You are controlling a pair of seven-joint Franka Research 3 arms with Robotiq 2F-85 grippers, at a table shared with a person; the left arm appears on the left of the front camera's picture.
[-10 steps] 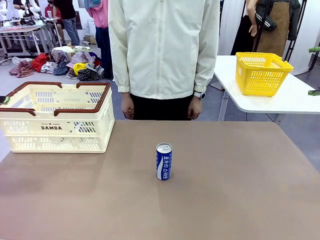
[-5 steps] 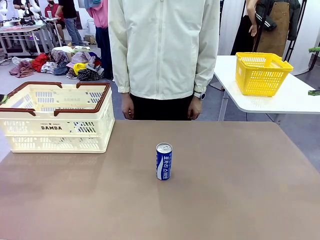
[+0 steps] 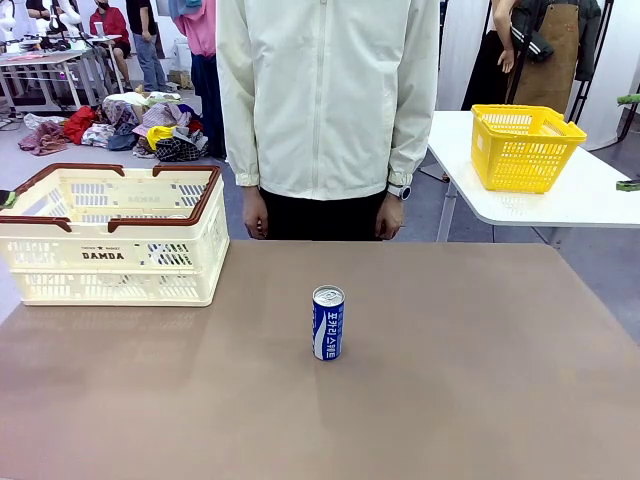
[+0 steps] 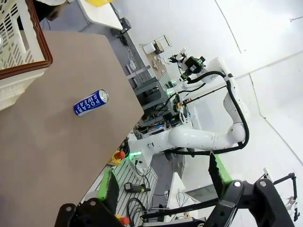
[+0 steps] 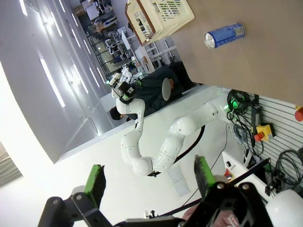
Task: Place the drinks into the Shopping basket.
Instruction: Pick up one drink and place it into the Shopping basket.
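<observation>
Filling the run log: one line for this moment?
can: upright, mid-table | Shopping basket: table's left | left end effector: open | right end effector: open

My left hand (image 4: 163, 182) is a black two-finger claw: angular black links pinned with round silver screws, each finger faced with a bright green pad (image 4: 107, 185). My right hand (image 5: 149, 178) is built the same, black links, silver pivots, green pads (image 5: 95, 179). In the left wrist view, at about two o'clock, my right arm (image 4: 199, 139) shows as glossy white rounded segments with black cables looping along it and a small green light near its base.
</observation>
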